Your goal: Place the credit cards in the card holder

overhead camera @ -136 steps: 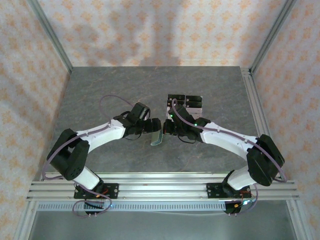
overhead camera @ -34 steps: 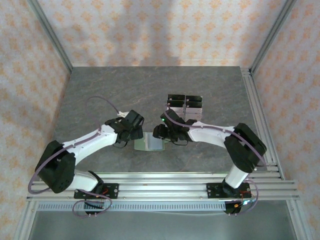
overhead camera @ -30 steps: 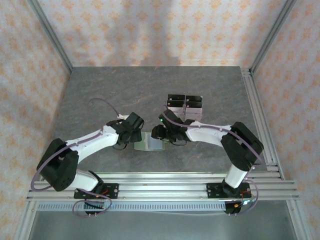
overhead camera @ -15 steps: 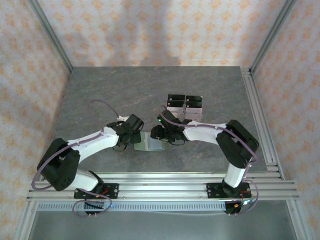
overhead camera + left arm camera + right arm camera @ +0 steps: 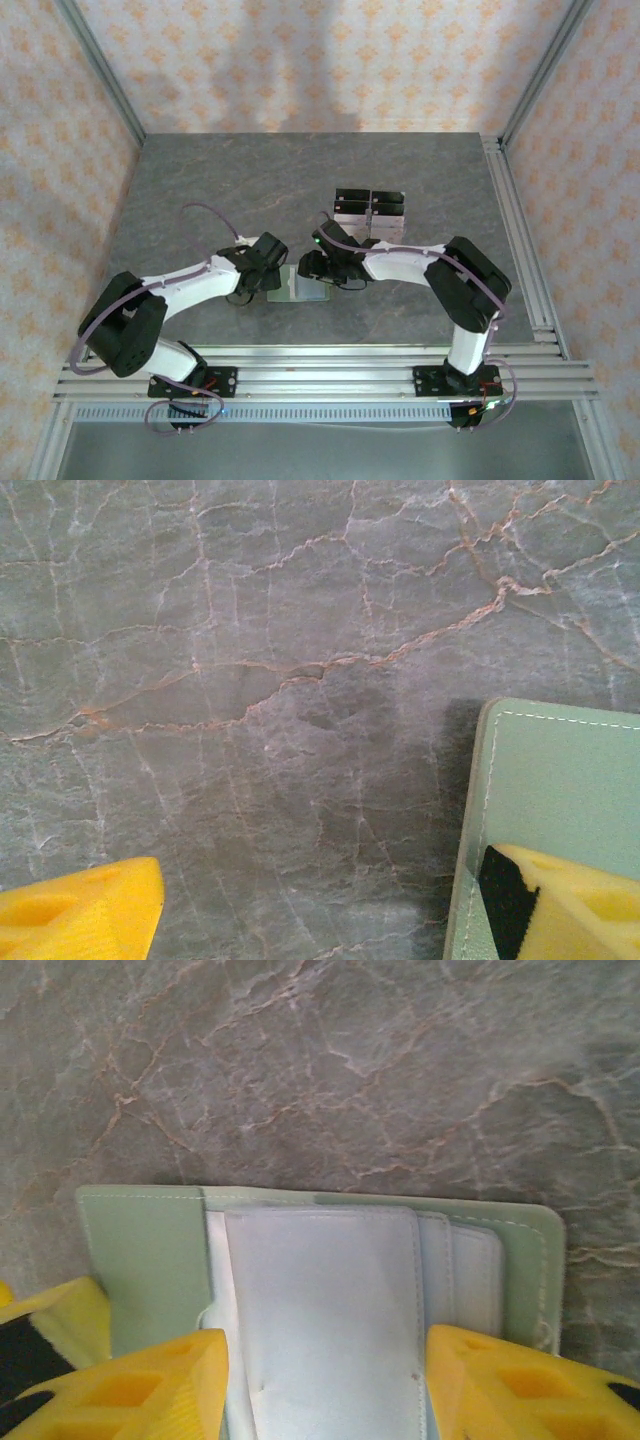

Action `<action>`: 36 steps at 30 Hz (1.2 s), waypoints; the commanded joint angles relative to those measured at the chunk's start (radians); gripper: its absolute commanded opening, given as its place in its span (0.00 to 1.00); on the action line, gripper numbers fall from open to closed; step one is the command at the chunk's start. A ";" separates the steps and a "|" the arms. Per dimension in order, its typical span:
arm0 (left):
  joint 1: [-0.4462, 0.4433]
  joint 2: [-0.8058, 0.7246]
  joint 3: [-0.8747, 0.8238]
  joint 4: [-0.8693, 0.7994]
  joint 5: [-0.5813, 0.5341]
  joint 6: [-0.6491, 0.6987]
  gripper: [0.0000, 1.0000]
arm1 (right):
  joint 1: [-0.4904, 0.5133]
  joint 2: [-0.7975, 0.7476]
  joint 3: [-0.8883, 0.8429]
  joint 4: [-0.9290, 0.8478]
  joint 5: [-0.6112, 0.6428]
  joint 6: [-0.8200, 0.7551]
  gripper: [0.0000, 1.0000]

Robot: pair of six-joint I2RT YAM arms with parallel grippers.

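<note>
L gripper (image 5: 320, 880) stood open, one finger (image 5: 570, 900) over the card holder's (image 5: 140, 1250) left edge, the other over bare table (image 5: 250, 680) left of it. Holder lay unfolded. Its pale plastic sleeves lay inside, no card seen in them. R gripper (image 5: 328, 1360) straddled those sleeves, whether gripping them unclear. The cards remained.

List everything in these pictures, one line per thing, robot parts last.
card holder: one, sage green, lying open on the table under both grippers.
plastic sleeves: one stack, pale white, on the card holder's inside.
rack: one, clear with black pieces, on the table beyond the right gripper.
table: one, grey marbled.
left gripper: one, yellow fingers spread, one finger over the card holder's edge.
right gripper: one, yellow fingers apart, either side of the plastic sleeves.
</note>
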 commanded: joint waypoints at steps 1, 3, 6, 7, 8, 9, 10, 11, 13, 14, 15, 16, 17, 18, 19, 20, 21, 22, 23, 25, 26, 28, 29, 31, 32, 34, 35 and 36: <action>-0.011 0.006 -0.016 0.019 -0.023 -0.012 0.83 | 0.004 0.032 0.007 0.029 -0.044 0.025 0.55; -0.011 0.004 -0.019 0.023 -0.022 -0.014 0.83 | 0.004 0.030 0.009 0.050 -0.061 0.037 0.55; -0.011 0.004 -0.020 0.028 -0.021 -0.014 0.83 | 0.004 0.028 0.011 0.084 -0.085 0.055 0.55; -0.011 0.004 -0.020 0.029 -0.021 -0.014 0.83 | 0.004 0.029 0.013 0.092 -0.091 0.061 0.55; -0.011 0.003 -0.019 0.030 -0.020 -0.015 0.83 | 0.003 0.028 0.015 0.098 -0.098 0.067 0.55; -0.011 0.001 -0.020 0.030 -0.021 -0.015 0.83 | 0.004 0.027 0.017 0.105 -0.102 0.073 0.55; -0.011 -0.005 -0.021 0.030 -0.021 -0.017 0.83 | 0.004 0.028 0.019 0.112 -0.107 0.077 0.55; -0.011 -0.011 -0.022 0.027 -0.024 -0.018 0.83 | 0.004 0.029 0.023 0.114 -0.108 0.080 0.55; -0.010 -0.028 -0.018 0.019 -0.033 -0.021 0.84 | 0.004 0.029 0.030 0.113 -0.110 0.083 0.55; -0.010 -0.040 -0.017 0.014 -0.038 -0.024 0.84 | 0.004 0.028 0.033 0.115 -0.113 0.086 0.55; -0.011 -0.052 -0.016 0.009 -0.044 -0.026 0.84 | 0.006 0.027 0.036 0.115 -0.115 0.088 0.55; -0.009 -0.066 -0.016 0.004 -0.047 -0.028 0.84 | 0.005 0.025 0.039 0.114 -0.116 0.090 0.55; -0.009 -0.079 -0.014 -0.004 -0.056 -0.031 0.84 | 0.007 0.025 0.043 0.115 -0.117 0.090 0.55; -0.010 -0.090 -0.014 -0.010 -0.062 -0.033 0.85 | 0.008 0.024 0.046 0.114 -0.117 0.091 0.55; -0.009 -0.105 -0.015 -0.016 -0.069 -0.038 0.85 | 0.009 0.025 0.050 0.114 -0.119 0.092 0.55; -0.009 -0.117 -0.015 -0.021 -0.081 -0.044 0.85 | 0.010 0.027 0.054 0.113 -0.120 0.093 0.55; -0.009 -0.130 -0.016 -0.025 -0.089 -0.051 0.85 | 0.011 0.028 0.056 0.111 -0.119 0.092 0.55; -0.009 -0.143 -0.020 -0.032 -0.098 -0.059 0.86 | 0.013 0.029 0.060 0.111 -0.120 0.094 0.55; -0.009 -0.155 -0.023 -0.037 -0.107 -0.066 0.86 | 0.013 0.030 0.062 0.110 -0.120 0.095 0.55; -0.008 -0.184 -0.031 -0.050 -0.130 -0.083 0.86 | 0.016 0.036 0.070 0.110 -0.120 0.097 0.55; -0.008 -0.197 -0.035 -0.054 -0.141 -0.091 0.86 | 0.018 0.039 0.073 0.110 -0.121 0.099 0.55; -0.007 -0.225 -0.044 -0.066 -0.162 -0.105 0.87 | 0.024 0.044 0.082 0.111 -0.122 0.099 0.55; -0.007 -0.237 -0.047 -0.073 -0.172 -0.111 0.87 | 0.026 0.047 0.086 0.110 -0.123 0.100 0.55; -0.004 -0.261 -0.052 -0.092 -0.195 -0.125 0.87 | 0.033 0.050 0.100 0.112 -0.125 0.105 0.55; -0.003 -0.276 -0.056 -0.099 -0.202 -0.130 0.87 | 0.037 0.054 0.108 0.111 -0.126 0.106 0.55; 0.000 -0.309 -0.063 -0.116 -0.220 -0.145 0.87 | 0.048 0.064 0.129 0.108 -0.126 0.111 0.55; 0.001 -0.326 -0.066 -0.124 -0.229 -0.151 0.87 | 0.055 0.073 0.142 0.107 -0.127 0.112 0.55; 0.004 -0.346 -0.070 -0.132 -0.238 -0.156 0.87 | 0.062 0.089 0.163 0.105 -0.128 0.114 0.55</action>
